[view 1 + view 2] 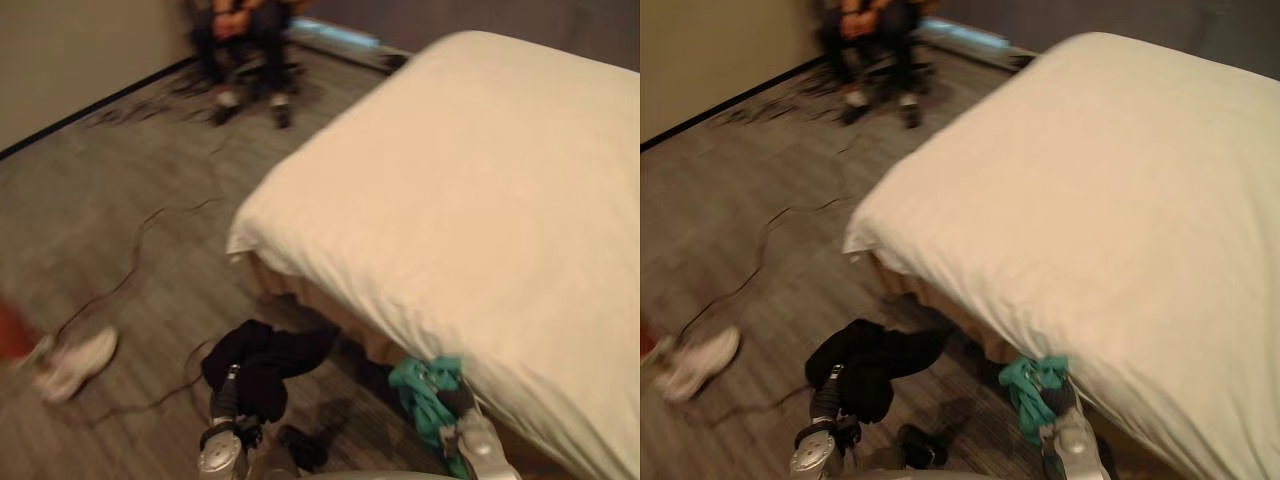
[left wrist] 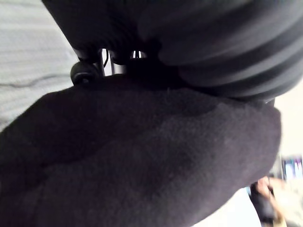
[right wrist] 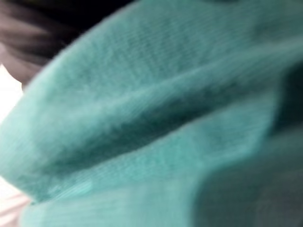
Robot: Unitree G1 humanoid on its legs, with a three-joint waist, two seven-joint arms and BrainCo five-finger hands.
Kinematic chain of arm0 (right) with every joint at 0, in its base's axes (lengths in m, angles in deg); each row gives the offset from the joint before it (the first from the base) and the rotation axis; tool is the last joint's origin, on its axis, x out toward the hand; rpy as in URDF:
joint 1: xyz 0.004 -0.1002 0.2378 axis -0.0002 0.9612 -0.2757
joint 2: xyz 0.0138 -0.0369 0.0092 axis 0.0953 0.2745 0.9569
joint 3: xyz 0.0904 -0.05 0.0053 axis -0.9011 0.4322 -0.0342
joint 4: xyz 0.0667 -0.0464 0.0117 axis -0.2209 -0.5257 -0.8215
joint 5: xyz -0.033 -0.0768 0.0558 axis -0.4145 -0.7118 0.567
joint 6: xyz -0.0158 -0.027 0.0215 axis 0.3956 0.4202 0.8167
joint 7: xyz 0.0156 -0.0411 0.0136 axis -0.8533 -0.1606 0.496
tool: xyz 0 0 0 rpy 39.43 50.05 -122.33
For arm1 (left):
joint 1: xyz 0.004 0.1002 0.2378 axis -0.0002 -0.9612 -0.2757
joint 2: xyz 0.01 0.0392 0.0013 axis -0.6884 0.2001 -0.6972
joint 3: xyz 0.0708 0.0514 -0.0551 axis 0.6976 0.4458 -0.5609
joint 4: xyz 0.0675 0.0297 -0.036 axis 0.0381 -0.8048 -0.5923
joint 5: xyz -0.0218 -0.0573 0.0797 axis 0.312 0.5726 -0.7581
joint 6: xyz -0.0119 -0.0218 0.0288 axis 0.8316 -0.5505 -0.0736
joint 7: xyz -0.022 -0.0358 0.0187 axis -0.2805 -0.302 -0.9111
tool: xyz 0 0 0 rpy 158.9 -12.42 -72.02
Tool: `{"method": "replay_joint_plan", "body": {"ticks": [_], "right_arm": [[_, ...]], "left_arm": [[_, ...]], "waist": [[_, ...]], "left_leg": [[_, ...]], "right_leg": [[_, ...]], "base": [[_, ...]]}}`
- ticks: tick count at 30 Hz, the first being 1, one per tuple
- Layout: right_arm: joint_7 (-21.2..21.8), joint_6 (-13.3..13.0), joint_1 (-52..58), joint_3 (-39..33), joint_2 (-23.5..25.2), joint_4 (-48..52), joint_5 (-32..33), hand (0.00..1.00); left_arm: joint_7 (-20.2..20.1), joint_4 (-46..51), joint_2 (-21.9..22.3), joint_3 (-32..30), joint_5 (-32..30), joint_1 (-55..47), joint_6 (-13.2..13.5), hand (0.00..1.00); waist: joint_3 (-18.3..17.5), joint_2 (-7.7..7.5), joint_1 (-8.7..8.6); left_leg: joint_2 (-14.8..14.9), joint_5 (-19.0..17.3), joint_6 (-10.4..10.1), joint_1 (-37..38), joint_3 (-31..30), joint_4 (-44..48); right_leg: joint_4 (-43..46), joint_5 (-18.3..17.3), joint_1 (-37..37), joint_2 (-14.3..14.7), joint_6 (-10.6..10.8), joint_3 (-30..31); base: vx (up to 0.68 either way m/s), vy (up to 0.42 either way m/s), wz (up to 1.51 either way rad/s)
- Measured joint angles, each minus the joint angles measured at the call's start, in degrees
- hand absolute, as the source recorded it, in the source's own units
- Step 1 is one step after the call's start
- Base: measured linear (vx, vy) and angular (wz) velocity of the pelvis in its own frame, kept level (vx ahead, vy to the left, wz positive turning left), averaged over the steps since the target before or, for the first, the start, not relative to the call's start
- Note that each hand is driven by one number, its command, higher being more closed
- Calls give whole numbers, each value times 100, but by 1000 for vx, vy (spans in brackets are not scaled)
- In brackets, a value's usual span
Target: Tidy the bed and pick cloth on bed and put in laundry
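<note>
Beside the near edge of the bed, my left robot hand [image 2: 227, 47] is buried in a bunched black fleece cloth [image 1: 268, 362] that drapes over it and hangs above the floor. The cloth hides my fingers, so I cannot tell whether they are curled round it. Since it hangs off the hand rather than lying on the floor, I judge it is being carried.

My right robot hand [image 1: 455, 402] is in the same state, wrapped in a crumpled teal knitted cloth [image 1: 420, 388] held close against the side of the bed. Its grip is covered too, and from the wrist there is only teal knit.

Both cloths are off the wide bed with its smooth cream cover [image 1: 480, 200], which looks flat and tidy as far as it reaches; its far side is cut off. I judge the clothes are held low and apart so they neither tangle nor drag on the grey plank floor [image 1: 120, 230].

Farther out, a white shoe [image 1: 75, 365] of someone passing is blurred, and a seated person [image 1: 245, 40] is cropped at the far wall.
</note>
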Motion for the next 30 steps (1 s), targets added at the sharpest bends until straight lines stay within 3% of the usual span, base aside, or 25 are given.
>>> {"method": "replay_joint_plan", "body": {"ticks": [1,2,3,4,5,6,7,9,11,14,16,18,19,25,30], "right_arm": [[5,0,-74,19,19,2,0,100],[0,1,-189,34,70,26,-1,100],[0,0,-212,33,66,29,-1,100],[-15,-2,-201,25,146,72,9,100],[-13,3,-141,33,305,180,11,100],[-13,3,-64,31,376,319,36,100],[-22,-13,78,30,431,560,67,100],[-141,-91,235,8,440,684,215,100],[-147,-125,320,-13,456,698,246,100],[-198,-118,447,-35,594,662,365,100],[-272,-120,458,-100,734,638,470,100],[-278,-123,440,-180,764,598,589,100],[-285,-140,935,-516,787,488,685,100],[-285,-149,924,-540,786,383,688,100],[-290,-108,713,-920,830,-473,937,100]], "left_arm": [[6,0,0,-31,15,0,0,100],[10,2,-15,-130,26,-14,-10,100],[19,5,-17,-149,26,-17,-15,100],[87,8,-84,-139,23,4,-41,100],[125,16,-228,-109,23,123,-56,100],[130,15,-299,-63,23,127,-71,100],[129,15,-410,113,23,126,-79,100],[122,6,-425,326,22,147,-82,100],[122,-5,-428,492,11,155,-88,100],[116,-69,-519,819,-2,128,-94,100],[116,-94,-507,882,-37,100,-94,100],[102,-163,-373,933,-41,87,-94,100],[-39,-673,-296,1177,-39,253,-92,100],[-39,-749,-305,1154,-40,255,-85,100],[-34,-1636,-366,848,-173,402,-99,100]], "waist": [[-5,-15,39],[21,-73,134],[35,-88,122],[83,-147,92],[128,-231,71],[135,-252,4],[138,-259,-183],[169,-280,-240],[188,-255,-279],[234,-285,-322],[273,-402,-321],[244,-310,-316],[114,-226,-348],[113,-224,-347],[116,-196,-346]], "left_leg": [[-102,-11,19,-40,-152,-57],[-354,-42,117,-91,-573,-135],[-447,-48,207,-99,-813,-146],[-566,-79,269,-139,-1308,-139],[-711,-78,297,-134,-1865,-177],[-799,-64,314,-124,-2178,-223],[-1016,6,287,-32,-2732,-361],[-1300,20,248,171,-3283,-465],[-1401,25,239,281,-3618,-521],[-1523,95,178,618,-3917,-626],[-1653,68,133,816,-3919,-745],[-1560,-1,17,863,-3837,-792],[-1062,173,-501,1157,-3860,-1168],[-1061,173,-501,1169,-3858,-1166],[-1044,129,-568,1431,-3781,-1163]], "right_leg": [[273,0,7,-139,-13,-100],[1174,-8,9,-587,-467,-174],[1612,30,-5,-763,-839,-51],[2181,-380,-142,-814,-1048,589],[2581,-817,-611,-461,-894,1938],[2633,-1007,-873,-167,-784,2658],[2649,-1264,-1196,220,-663,3495],[2560,-1451,-1646,401,-474,4005],[2317,-1539,-2005,602,-398,4371],[976,-1314,-2207,1052,-388,5139],[454,-608,-2202,1068,-484,5313],[69,-312,-2103,1231,-503,5393],[-1634,327,-1204,1963,-886,5234],[-1635,327,-1191,1965,-886,5237],[-1709,328,-923,1993,-887,5324]], "base": [[150,251,172],[127,174,135],[187,169,190],[198,89,222],[194,40,241],[252,-26,280],[232,-39,214],[223,-25,183],[199,-18,125],[189,-47,73],[108,-68,17],[33,-58,-17],[18,-22,-16],[0,0,0],[-12,-4,-8]]}}
